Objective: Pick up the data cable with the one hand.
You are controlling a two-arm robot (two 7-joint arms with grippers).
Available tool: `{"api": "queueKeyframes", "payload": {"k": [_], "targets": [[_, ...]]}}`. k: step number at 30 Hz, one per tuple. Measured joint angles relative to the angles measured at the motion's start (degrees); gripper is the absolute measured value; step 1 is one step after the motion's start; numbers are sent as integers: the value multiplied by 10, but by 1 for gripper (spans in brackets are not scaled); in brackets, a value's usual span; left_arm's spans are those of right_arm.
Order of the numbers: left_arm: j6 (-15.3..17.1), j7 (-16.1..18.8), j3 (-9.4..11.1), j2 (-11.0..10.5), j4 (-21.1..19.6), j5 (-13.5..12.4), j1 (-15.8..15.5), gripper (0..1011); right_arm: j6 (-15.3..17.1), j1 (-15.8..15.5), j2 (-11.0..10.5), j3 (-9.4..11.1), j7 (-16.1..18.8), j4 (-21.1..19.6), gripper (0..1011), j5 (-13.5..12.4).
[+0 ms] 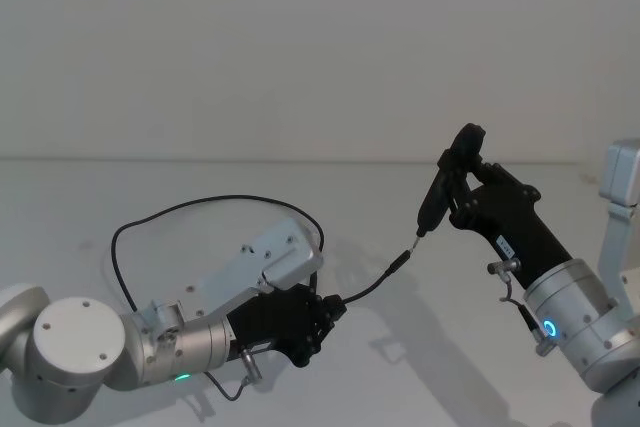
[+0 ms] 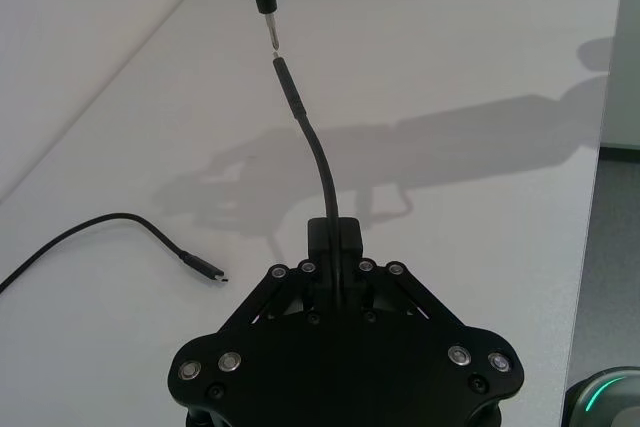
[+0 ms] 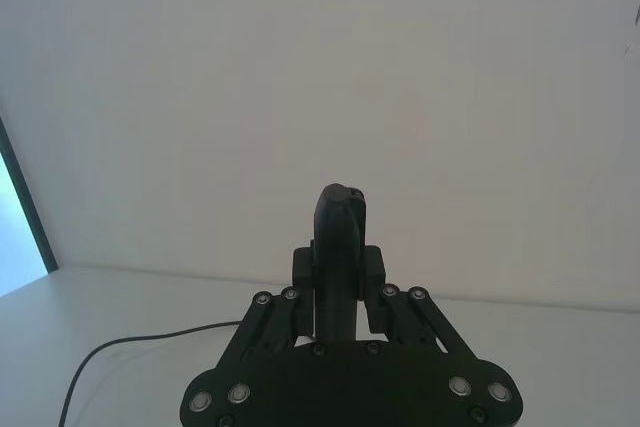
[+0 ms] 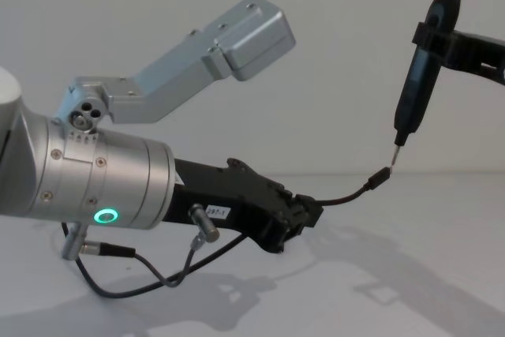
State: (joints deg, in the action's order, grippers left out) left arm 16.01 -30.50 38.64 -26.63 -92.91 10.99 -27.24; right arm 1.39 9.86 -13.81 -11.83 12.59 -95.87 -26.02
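Head view: left gripper [image 1: 335, 309] low over the white desk [image 1: 200, 187], pressed together on the data cable [image 1: 200, 205] a little back from one plug. Short free end rising from the gripper up and to the right, plug [image 1: 400, 259] in the air just below the metal tip of a slim black pen-like tool [image 1: 440, 192]. Rest of the cable looping back behind the left arm in a wide arc on the desk. Right gripper [image 1: 462, 182] raised on the right, pinching the tool, tip pointing down.

Left wrist view: left gripper [image 2: 336, 247] clamped on the cable [image 2: 322, 167], held end curving away to the tool tip [image 2: 270, 32], plug close to the tip, touching or not impossible to tell. Other plug [image 2: 205, 269] lying flat on the desk [image 2: 450, 67], well apart.

Right wrist view: right gripper [image 3: 338, 265] closed around the tool body [image 3: 338, 247]; cable [image 3: 120, 352] curving on the desk [image 3: 560, 347] beyond.

Chest view: left gripper [image 4: 312, 215] holding the cable [image 4: 347, 195] above the desk [image 4: 442, 219]; tool [image 4: 418, 76] hanging tip-down over the plug [image 4: 380, 175].
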Motion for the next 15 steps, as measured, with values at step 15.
{"api": "queueKeyframes", "payload": {"k": [15], "targets": [[0, 0, 0, 0, 0, 0, 0, 56, -1, 0, 0, 0, 1, 0, 279, 0]]}}
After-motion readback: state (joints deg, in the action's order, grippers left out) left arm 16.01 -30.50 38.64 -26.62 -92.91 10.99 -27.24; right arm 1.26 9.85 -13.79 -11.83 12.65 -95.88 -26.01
